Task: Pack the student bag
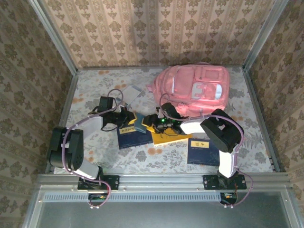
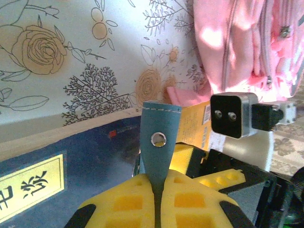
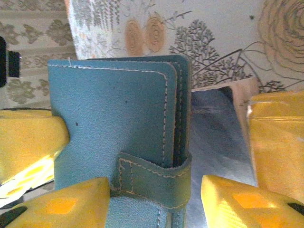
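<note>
- The student bag (image 1: 194,85) lies flat on the far side of the bench (image 1: 90,90), right of centre. Its front pockets face up and its top end is close to the back wall. In the left wrist view, its pink fabric and zips (image 2: 237,42) fill the upper right corner.
- Just in front of the bag, between the two arms, a teal case (image 1: 140,124) is held up off the bench. The right wrist view shows its stitched cover (image 3: 118,114) standing upright.
- The left tool (image 1: 127,117) is clamped on the case's snap tab (image 2: 159,137). Its yellow pads (image 2: 128,204) are pressed together with the tab rising between them.
- The right tool (image 1: 153,122) is open. Its yellow fingers (image 3: 242,204) stand apart on either side of the case's lower edge, with a gap visible beside the strap.
- Under the left tool lies a dark blue book (image 1: 134,137) with a yellow label.
- Beside that book, under the right tool, is a yellow packet (image 1: 166,137).
- A second dark blue book (image 1: 203,151) lies near the right arm's base, well apart from the bag.
- A pale booklet (image 1: 131,92) lies to the left of the bag.
</note>
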Available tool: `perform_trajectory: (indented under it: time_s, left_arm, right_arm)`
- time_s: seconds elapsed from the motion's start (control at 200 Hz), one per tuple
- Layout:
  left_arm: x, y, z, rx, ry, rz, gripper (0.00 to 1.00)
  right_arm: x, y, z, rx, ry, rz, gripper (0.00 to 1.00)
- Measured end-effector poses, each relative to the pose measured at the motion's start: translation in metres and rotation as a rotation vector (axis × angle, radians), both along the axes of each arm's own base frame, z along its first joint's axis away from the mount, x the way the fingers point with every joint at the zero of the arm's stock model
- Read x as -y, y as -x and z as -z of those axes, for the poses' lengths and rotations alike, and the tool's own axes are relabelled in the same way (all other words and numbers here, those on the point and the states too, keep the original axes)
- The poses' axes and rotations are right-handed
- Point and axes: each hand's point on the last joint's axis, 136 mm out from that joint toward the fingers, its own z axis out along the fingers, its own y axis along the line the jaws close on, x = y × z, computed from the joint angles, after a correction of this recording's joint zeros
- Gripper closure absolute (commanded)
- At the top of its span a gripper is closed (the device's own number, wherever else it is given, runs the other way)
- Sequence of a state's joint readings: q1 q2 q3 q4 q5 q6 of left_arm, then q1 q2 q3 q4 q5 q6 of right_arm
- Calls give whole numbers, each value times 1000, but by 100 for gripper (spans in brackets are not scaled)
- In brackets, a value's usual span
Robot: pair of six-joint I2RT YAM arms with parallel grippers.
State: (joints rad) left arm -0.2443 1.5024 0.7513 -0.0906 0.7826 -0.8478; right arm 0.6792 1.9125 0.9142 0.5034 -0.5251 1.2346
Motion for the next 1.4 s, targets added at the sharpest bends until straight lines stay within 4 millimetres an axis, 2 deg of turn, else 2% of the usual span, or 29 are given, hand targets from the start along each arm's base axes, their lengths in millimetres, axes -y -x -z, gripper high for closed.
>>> perform_trajectory:
  time_s: [0.125,0.195,0.255,0.375,0.44,0.49,0.725,0.845,1.06,1.19,1.4]
  left_arm:
    - [-2,-3,-11,16,40,-30,96]
    - [-3,-4,-15,20,63,-45,96]
    - [-4,-4,-16,19,76,-55,96]
    - [-7,-4,-21,27,87,-74,93]
    - [-8,-4,-20,28,85,-82,89]
    - [-9,-4,-21,27,88,-86,82]
    - [-5,-1,-31,43,124,-75,48]
    - [0,3,-38,54,145,-53,43]
    - [6,8,-38,54,155,-26,44]
    - [18,14,-42,75,167,15,56]
    - [20,10,-48,105,176,14,76]
  right_arm:
    - [-5,-4,-11,-12,-81,25,47]
    - [-9,-7,-18,-17,-135,40,52]
    - [-10,-8,-23,-25,-172,52,59]
    - [-8,-10,-30,-32,-218,70,85]
    - [-7,-11,-38,-19,-239,75,95]
    - [-6,-10,-42,-20,-246,80,100]
    - [-3,-10,-57,15,-268,86,100]
    - [-3,-11,-63,32,-287,93,100]
    - [-3,-12,-78,65,-321,93,100]
    - [-2,-12,-84,76,-331,93,100]
    - [2,-15,-81,75,-318,104,100]
